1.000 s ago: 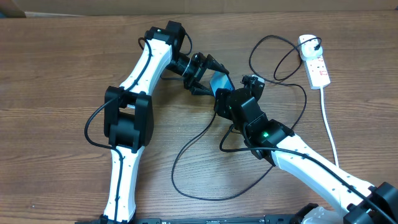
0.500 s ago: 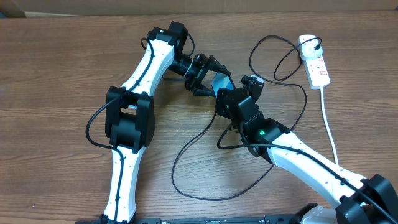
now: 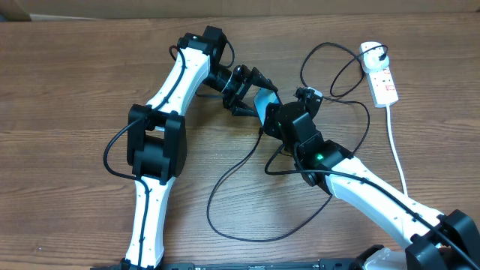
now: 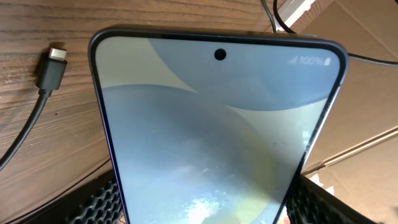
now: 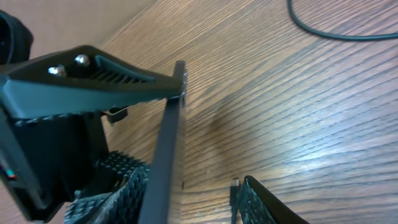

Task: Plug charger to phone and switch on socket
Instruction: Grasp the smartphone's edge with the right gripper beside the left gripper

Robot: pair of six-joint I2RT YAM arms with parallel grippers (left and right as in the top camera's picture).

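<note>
Bearing surface: wood-grain table [image 3: 67, 90], with both arms meeting above its middle.
Left arm [image 3: 161, 112]: white and black, reaching from the near edge up and then right toward the centre.
Right arm [image 3: 375, 195]: comes in from the near right corner, its wrist angled toward the left arm's tip.
Socket [image 3: 382, 82]: white strip with red markings at the far right, well apart from both grippers. Its round end holds a black plug. Switch position cannot be told.
Charger [image 4: 52, 68]: thin black cable looping across the table from the socket's end. Its small tip lies flat on the wood just beside the phone's top corner, not touching it.
Phone [image 4: 211, 137]: raised off the table and tilted, screen lit pale blue, "100%" at one corner.
Left gripper [image 3: 259, 97]: pinching the phone by its long edges, ribbed pads [image 4: 99, 202] on either side.
Right gripper [image 5: 189, 174]: fingers closing. The phone shows edge-on between them in the right wrist view. Whether they touch cannot be told.
</note>
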